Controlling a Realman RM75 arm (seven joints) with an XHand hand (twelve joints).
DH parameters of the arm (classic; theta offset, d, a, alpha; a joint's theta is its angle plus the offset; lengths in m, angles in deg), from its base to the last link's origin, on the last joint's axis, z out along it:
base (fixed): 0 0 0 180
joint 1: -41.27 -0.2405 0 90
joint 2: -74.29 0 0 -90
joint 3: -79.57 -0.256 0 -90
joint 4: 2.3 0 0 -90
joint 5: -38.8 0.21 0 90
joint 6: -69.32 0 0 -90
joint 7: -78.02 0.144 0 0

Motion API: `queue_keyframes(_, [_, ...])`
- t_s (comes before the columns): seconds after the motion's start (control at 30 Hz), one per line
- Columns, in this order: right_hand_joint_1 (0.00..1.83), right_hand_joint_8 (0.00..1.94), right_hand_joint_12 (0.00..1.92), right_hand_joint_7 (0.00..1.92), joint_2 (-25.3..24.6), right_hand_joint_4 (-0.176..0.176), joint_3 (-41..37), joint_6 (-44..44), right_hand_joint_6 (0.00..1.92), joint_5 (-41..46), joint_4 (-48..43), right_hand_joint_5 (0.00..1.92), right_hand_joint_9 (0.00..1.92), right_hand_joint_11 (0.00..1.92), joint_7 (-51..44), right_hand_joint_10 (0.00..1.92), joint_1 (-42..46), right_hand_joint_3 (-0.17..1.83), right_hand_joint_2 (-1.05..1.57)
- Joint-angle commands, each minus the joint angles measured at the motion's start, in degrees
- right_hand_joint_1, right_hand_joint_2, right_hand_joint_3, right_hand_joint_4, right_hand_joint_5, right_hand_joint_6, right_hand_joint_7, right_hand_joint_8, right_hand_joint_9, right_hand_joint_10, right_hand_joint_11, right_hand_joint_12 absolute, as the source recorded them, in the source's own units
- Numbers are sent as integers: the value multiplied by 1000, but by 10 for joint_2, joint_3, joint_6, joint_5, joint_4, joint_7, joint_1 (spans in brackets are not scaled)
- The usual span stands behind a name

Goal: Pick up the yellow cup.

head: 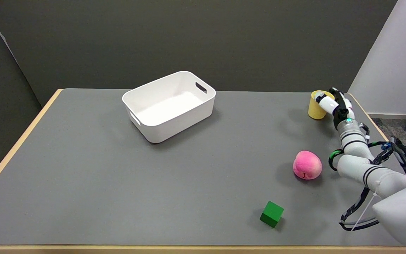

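Tabletop: grey tabletop (118, 183) with a wood-coloured edge, dark walls behind, a white wall at the far right.
Robot hand: the robot hand (335, 104) is right on the yellow cup (316, 107), a finger hooked over the rim and the others at its right side; whether that grasp is firm, I cannot tell.
Cup: upright at the far right corner, and it looks to be standing on the surface.
Progress: reach looks done, grasp seems underway, the lift is yet to come.
Edges: the right edge runs just beside the robot hand, the back edge close behind the cup.
Room: plenty of open air above; the pink peach (307, 164) and green cube (271, 213) sit nearer the camera than the hand, the white bin (169, 106) well to its left.
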Motion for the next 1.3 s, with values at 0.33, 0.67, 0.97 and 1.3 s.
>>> queue_keyframes(0.33, [678,216,626,69,20,-55,3,-36,255,-11,-38,52,24,-1,1,308,14,987,612])
queue_keyframes(0.67, [656,184,595,57,20,-51,4,-17,263,-37,-39,45,13,-1,1,318,13,976,599])
queue_keyframes(0.97, [656,168,531,28,20,-51,11,-6,257,-46,-38,29,-1,-1,1,299,8,965,603])
queue_keyframes(1.3, [663,177,488,13,19,-48,15,-4,260,-46,-38,19,-1,-1,1,272,7,954,610])
